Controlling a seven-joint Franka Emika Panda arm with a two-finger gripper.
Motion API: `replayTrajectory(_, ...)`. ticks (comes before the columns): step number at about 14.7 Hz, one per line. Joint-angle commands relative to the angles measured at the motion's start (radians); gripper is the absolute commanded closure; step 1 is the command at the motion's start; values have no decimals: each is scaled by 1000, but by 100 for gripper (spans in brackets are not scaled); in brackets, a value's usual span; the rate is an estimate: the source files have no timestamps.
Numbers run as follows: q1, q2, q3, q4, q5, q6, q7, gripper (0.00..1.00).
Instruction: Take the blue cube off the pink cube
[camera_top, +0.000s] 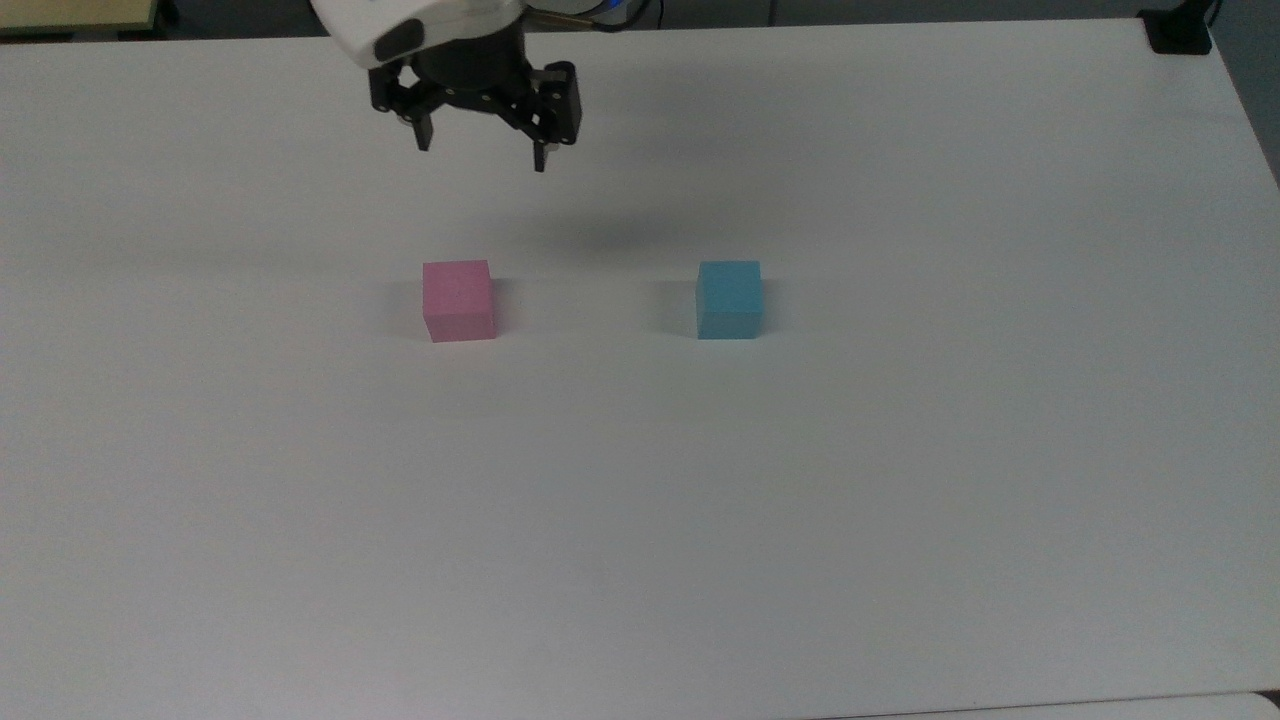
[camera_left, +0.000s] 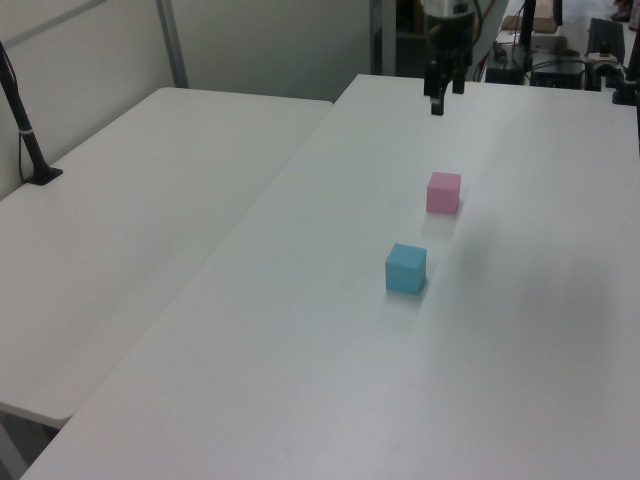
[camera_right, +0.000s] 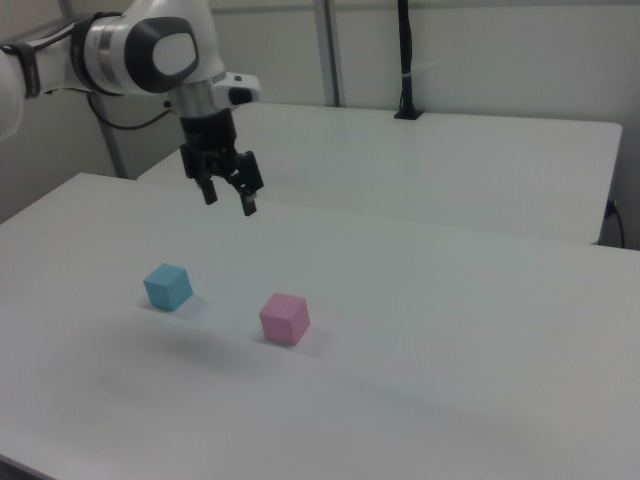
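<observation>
The blue cube (camera_top: 729, 298) (camera_left: 406, 268) (camera_right: 167, 286) rests on the white table (camera_top: 640, 520), apart from the pink cube (camera_top: 458, 299) (camera_left: 443, 192) (camera_right: 284, 318). In the top view the pink cube lies to the blue one's left, with a wide gap of bare table between them. My gripper (camera_top: 481, 153) (camera_left: 440, 97) (camera_right: 229, 199) hangs open and empty, raised well above the table. In the top view it is beyond the pink cube, near the table's far edge.
A second white table (camera_left: 130, 220) adjoins the work table on the left view's left. A black post (camera_left: 25, 130) (camera_right: 406, 60) stands on that second table. In the top view a black block (camera_top: 1180, 30) sits at the table's far right corner.
</observation>
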Motion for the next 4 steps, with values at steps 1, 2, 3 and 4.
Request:
replayTrajectory(1, -36, -31, 12, -36, 1, -2, -9, 0)
replayTrajectory(2, -37, -31, 12, -36, 1, -2, -12, 0)
replayTrajectory(3, -37, -29, 12, -39, -1, -1, -14, 0)
replayTrajectory(4, -37, -31, 12, -42, -1, -1, -14, 0)
